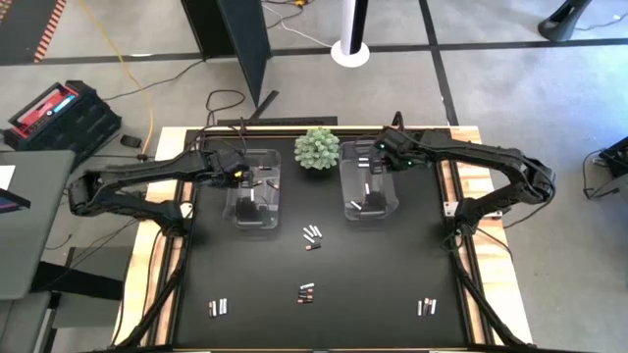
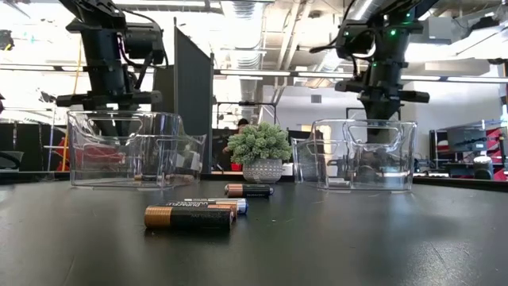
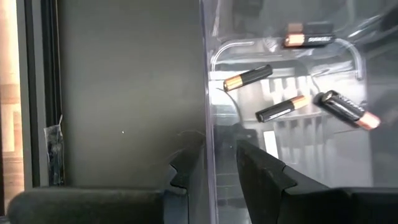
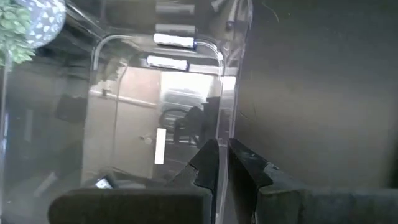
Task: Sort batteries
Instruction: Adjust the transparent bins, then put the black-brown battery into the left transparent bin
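Note:
Two clear bins stand on the black mat: the left bin point(image 1: 253, 191) and the right bin point(image 1: 368, 186). Several dark cells with copper ends point(image 3: 283, 109) lie in the left bin, and pale cells point(image 4: 174, 40) lie in the right one. Other batteries lie loose on the mat in small groups point(image 1: 311, 235) point(image 1: 306, 292) point(image 1: 219, 307) point(image 1: 426, 307). My left gripper point(image 3: 221, 140) is open astride the left bin's left wall. My right gripper point(image 4: 224, 144) is shut on the right bin's right wall. My left gripper comes from above with one finger point(image 3: 261, 174) inside the left bin and one outside its left wall. A gap shows at the inner finger. Whether the outer finger touches the wall, I cannot tell. My right gripper pinches the right bin's right wall at its rim, one finger point(image 4: 208, 162) inside and one outside. It comes from above, pointing down. The bin stands flat on the mat.
A small green spiky plant in a pot point(image 1: 317, 147) stands between the two bins at the far side. The mat's near half holds only the loose battery groups. Wooden table rails point(image 1: 471, 196) run along the left and right sides.

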